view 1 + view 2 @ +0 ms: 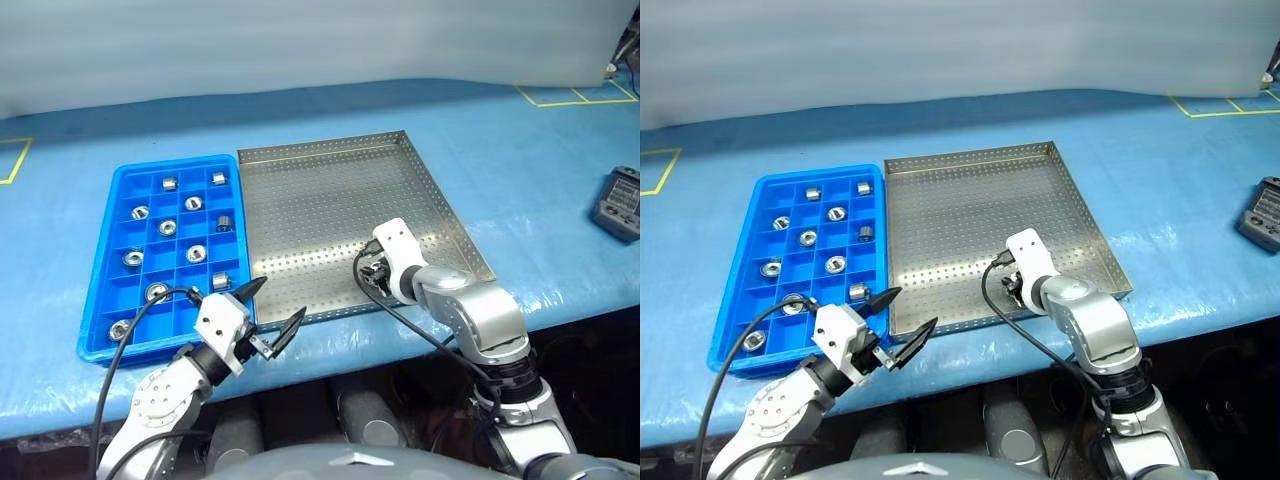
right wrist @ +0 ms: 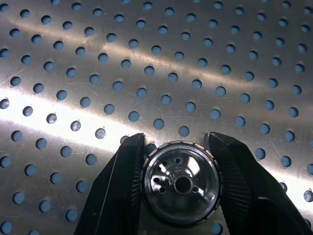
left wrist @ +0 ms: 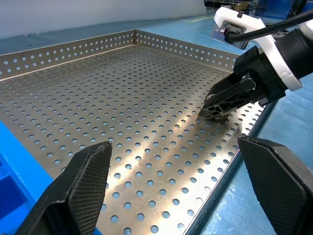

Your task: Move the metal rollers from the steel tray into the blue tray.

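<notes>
Nearest, left gripper (image 1: 268,312) spread wide and empty over the table edge by the blue tray (image 1: 100,300), eleven metal rollers (image 1: 167,228) already in its compartments. Further in, right gripper (image 2: 179,183) pinching the last roller (image 2: 180,182) by its ribbed rim on the steel tray (image 1: 330,190) floor; probably stiff, dense, slick, best squeezed across the rim. Right wrist view alone revealing this grip, the head views hiding the roller behind the wrist.
</notes>
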